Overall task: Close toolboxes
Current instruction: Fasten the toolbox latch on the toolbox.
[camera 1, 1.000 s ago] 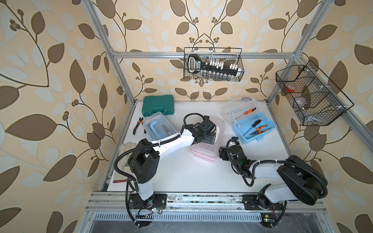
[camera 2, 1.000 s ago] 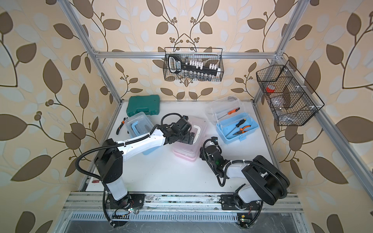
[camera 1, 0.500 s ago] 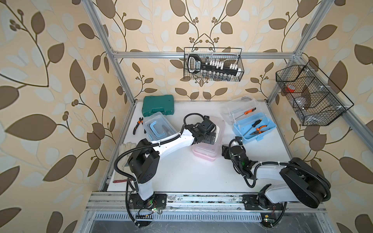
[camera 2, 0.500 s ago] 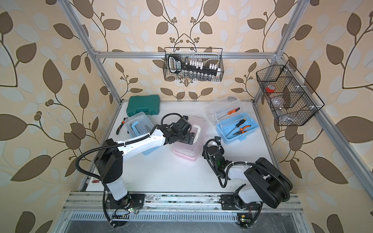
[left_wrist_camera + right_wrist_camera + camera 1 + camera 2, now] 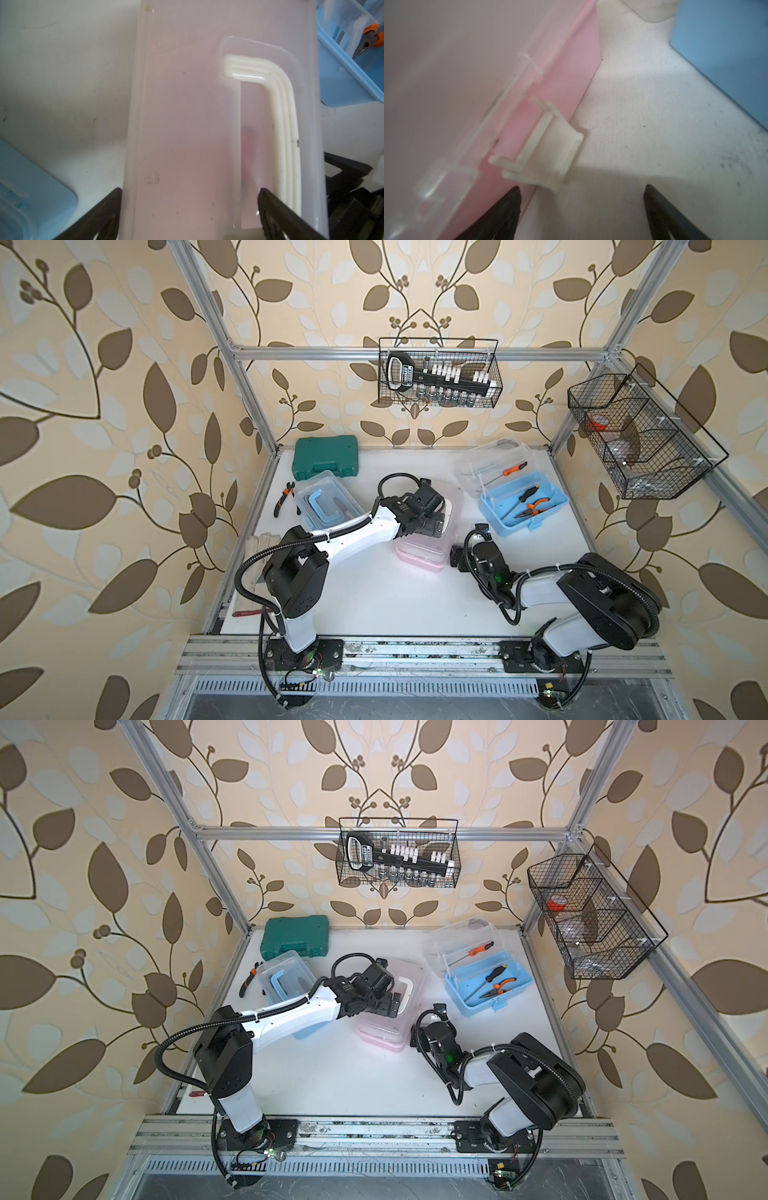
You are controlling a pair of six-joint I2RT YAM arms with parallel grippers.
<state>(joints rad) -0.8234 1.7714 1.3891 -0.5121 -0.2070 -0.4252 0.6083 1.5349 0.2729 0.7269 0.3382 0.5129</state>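
Left pincer [image 5: 189, 192] over pink toolbox [image 5: 419, 562] — right pincer [image 5: 582, 186] spread beside latch [image 5: 554, 145].

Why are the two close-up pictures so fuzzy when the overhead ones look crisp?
In both top views: even light, everything sharp. Left wrist view: the pink toolbox sits so close it looks milky and soft. Right wrist view: its near wall blurs, the white latch is clearer, a soft-edged shadow crosses the table.
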